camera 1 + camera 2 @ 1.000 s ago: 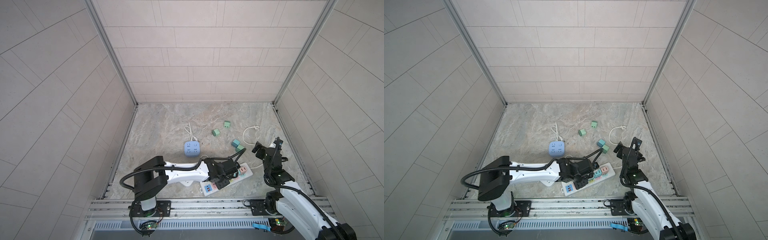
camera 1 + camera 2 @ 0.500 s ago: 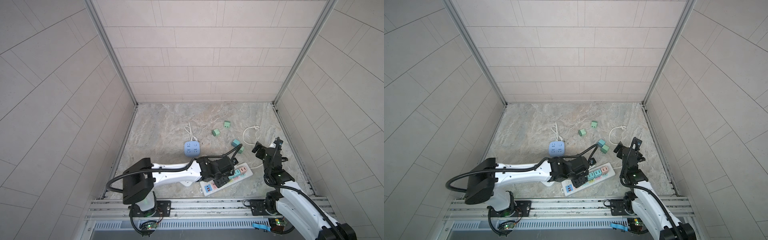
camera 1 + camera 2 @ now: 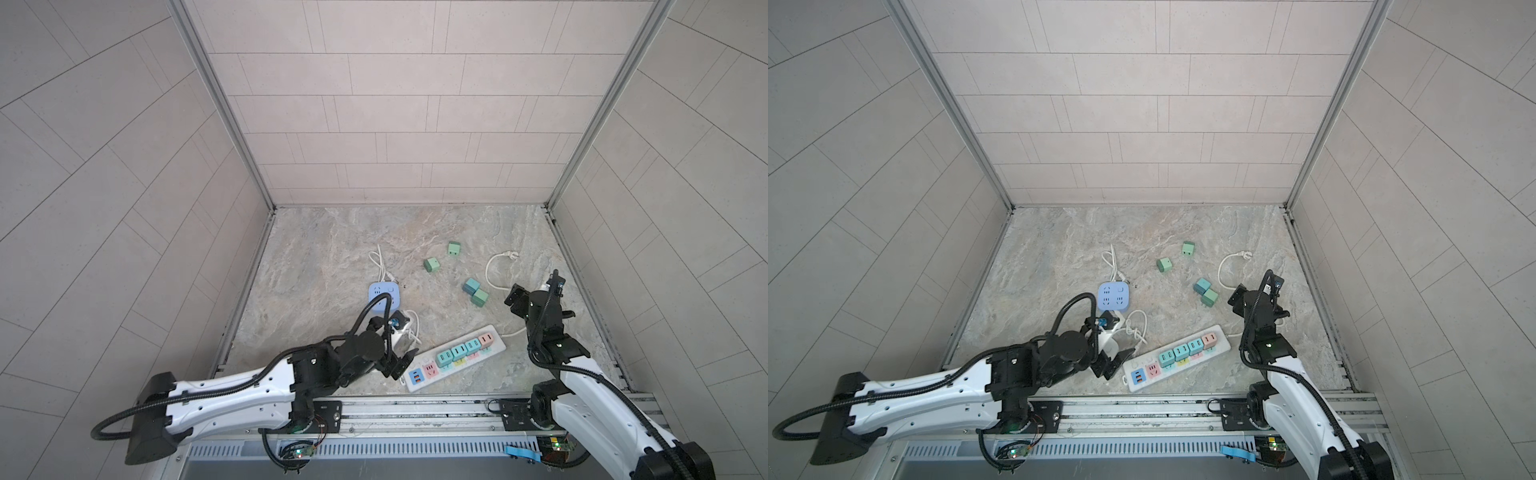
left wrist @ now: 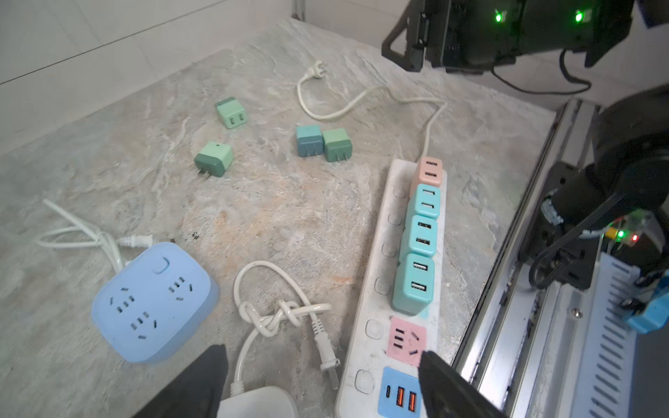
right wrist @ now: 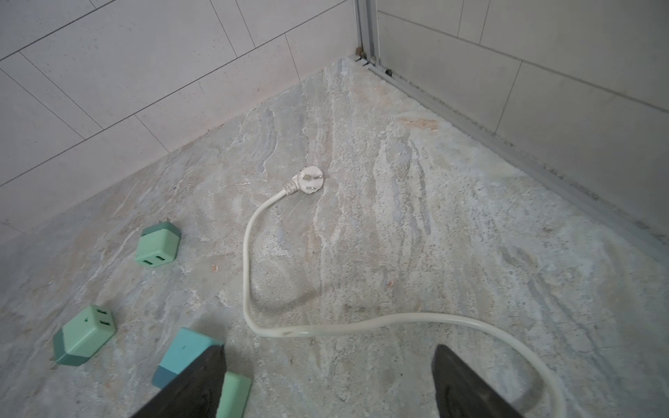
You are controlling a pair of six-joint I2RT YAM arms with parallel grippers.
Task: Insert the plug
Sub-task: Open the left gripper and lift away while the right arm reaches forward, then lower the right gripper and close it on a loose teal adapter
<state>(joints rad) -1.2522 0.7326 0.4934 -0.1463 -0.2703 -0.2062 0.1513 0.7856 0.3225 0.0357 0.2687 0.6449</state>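
Drawn back since a second ago, the left gripper is now hanging at the end of the long white power strip, fingers spread wide, gripping nothing. The teal cube plug is sitting in the strip beside the pink socket. A white rounded block, cut off close by that gripper, is possibly a charger. The right gripper is hovering, likewise spread and empty.

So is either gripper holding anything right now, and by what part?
Nothing is held: the left gripper and the right gripper both stand open, clamping nothing.
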